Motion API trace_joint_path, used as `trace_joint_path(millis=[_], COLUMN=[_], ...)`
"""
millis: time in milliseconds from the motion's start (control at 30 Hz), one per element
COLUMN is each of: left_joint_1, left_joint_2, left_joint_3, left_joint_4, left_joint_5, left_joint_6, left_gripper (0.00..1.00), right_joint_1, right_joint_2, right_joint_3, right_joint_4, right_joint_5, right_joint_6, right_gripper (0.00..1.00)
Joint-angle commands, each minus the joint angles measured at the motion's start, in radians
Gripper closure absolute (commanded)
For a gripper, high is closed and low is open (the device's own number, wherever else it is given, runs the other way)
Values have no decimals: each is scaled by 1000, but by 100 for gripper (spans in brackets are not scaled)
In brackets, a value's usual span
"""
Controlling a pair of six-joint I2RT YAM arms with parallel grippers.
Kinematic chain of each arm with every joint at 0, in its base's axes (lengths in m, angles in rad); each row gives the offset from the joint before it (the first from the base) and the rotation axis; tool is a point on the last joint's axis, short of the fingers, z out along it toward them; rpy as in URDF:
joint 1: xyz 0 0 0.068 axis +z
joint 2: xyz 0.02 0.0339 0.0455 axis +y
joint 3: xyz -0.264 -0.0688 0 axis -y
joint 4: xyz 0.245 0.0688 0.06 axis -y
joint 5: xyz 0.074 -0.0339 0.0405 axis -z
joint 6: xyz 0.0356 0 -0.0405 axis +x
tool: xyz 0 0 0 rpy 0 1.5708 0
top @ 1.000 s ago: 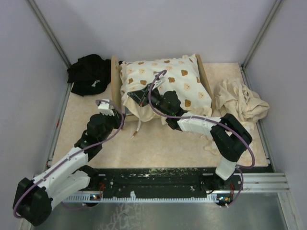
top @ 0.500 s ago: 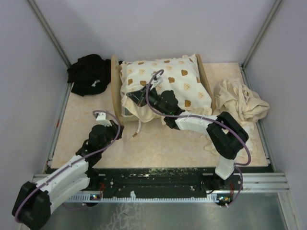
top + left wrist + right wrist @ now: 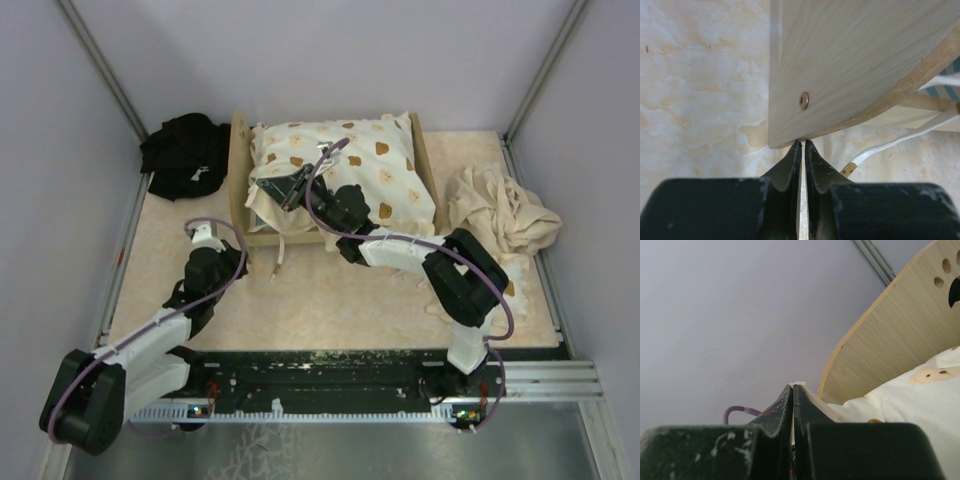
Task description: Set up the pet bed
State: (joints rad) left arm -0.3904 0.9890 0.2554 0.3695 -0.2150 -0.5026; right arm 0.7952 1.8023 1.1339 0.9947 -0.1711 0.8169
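Observation:
The pet bed [image 3: 239, 180] stands at the back of the table, and its light-wood end board [image 3: 840, 65] fills the left wrist view. A strip of blue-striped mattress [image 3: 946, 86] shows under it. The cream cushion with brown prints [image 3: 365, 175] lies on the bed. My right gripper [image 3: 268, 185] is shut on the cushion's left edge [image 3: 812, 397], in front of the paw-cutout headboard [image 3: 900, 340]. My left gripper [image 3: 801, 143] sits low at the bed's near left corner, shut and empty, its tips touching the board's bottom corner.
A black cloth [image 3: 185, 155] lies bunched at the back left. A plain beige cloth [image 3: 500, 215] is heaped on the right. A white tie with a brown tip [image 3: 875, 152] trails from the bed onto the table. Grey walls close in three sides.
My left arm has drawn back toward the near left and its jaws have closed. The right gripper has carried the cushion's edge farther back and left, and the bed frame now sits level.

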Motion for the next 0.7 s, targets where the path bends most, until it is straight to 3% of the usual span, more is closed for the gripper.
trace_joint_path(millis=[0,133,367,667], left_joint_1=[27,27,27,27], left_joint_2=[-4,-20,10,27], left_joint_3=[24,-7,-28,-52], left_joint_4=[90,102,144,231], left_joint_5=[57,90,149,141], left_joint_6=[-2,-5,-1,-25], left_gripper=[89,84,84,71], right_joint_1=[-4,3,31,53], right_joint_2=[52,105,146,155], right_joint_3=[60,74,129,196], right_joint_4=[174,223,237,234], right_joint_5=[19,27,52,88], right_joint_6=[109,156,153,157], right_gripper=[100,100,100,100])
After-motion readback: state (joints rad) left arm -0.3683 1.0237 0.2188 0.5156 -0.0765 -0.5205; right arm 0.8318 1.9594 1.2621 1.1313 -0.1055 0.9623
